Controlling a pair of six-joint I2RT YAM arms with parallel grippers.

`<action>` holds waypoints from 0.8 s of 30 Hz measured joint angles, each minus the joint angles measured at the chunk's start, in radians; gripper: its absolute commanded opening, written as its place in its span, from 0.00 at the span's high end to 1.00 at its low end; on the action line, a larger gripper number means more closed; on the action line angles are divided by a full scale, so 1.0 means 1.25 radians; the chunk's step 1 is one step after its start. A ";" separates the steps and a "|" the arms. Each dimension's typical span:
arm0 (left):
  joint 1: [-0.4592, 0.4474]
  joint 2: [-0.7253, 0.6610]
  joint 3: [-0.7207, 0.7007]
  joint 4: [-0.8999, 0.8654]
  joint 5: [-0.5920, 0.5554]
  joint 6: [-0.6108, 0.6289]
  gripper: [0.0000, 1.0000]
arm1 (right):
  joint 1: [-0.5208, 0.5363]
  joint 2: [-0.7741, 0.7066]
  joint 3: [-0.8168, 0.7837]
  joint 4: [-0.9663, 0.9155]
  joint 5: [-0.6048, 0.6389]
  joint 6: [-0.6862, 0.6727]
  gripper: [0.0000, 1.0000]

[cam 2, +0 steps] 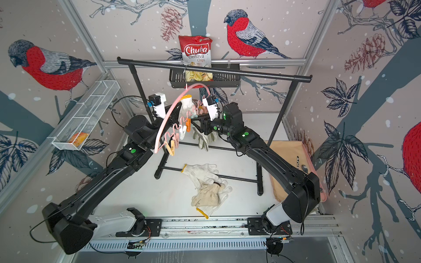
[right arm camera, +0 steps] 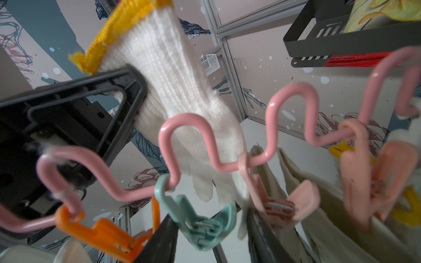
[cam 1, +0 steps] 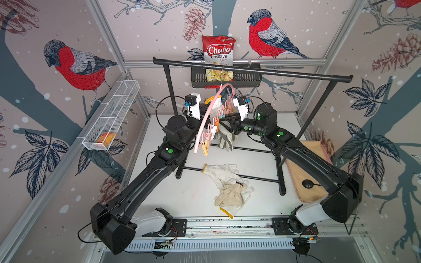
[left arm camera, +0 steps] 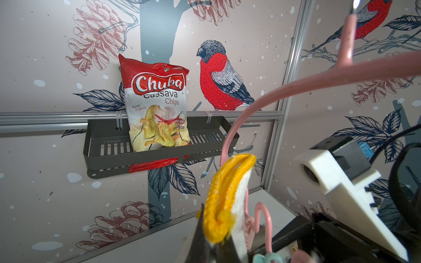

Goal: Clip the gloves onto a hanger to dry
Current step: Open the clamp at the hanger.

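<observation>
Top views both show a white tabletop (cam 1: 182, 200) inside an aluminium-framed enclosure papered with red-breasted birds, pine cones and leaves. A black garment rack (cam 1: 250, 71) stands across the table, and one of its floor rods passes under the two knitted gloves (cam 1: 222, 173) that lie overlapping near the front edge. The pink hanger (cam 1: 205, 118) hangs tilted from the rack's top bar, with pastel pegs (cam 1: 213, 131) strung along its wavy lower rail. Off-white leather gloves (cam 1: 225, 140) hang from some of those pegs. On the back wall a black basket (cam 1: 198, 79) holds a bag of Chuba cassava chips (cam 1: 218, 49), partly crossed by the rack bar. A white wire basket (cam 1: 109, 113) on the side wall holds something orange, and a tan pad (cam 1: 303, 180) at the table's right edge is partly hidden by the right arm. Both arms reach in to the hanger, whose arch crosses in front of the left gripper's fingers in the top views. The left wrist view shows the left gripper (left arm camera: 214, 239) clamped on the yellow-edged cuff of a third knitted glove (left arm camera: 227, 182), held upright just beside the hanger's rail. The right wrist view shows the right gripper (right arm camera: 211, 218) with fingers apart on either side of a teal peg (right arm camera: 200, 223); whether they press on it cannot be told.
</observation>
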 measured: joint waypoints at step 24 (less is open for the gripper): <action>0.007 -0.008 -0.001 0.000 0.002 0.000 1.00 | 0.000 0.038 0.045 0.000 -0.023 -0.020 0.50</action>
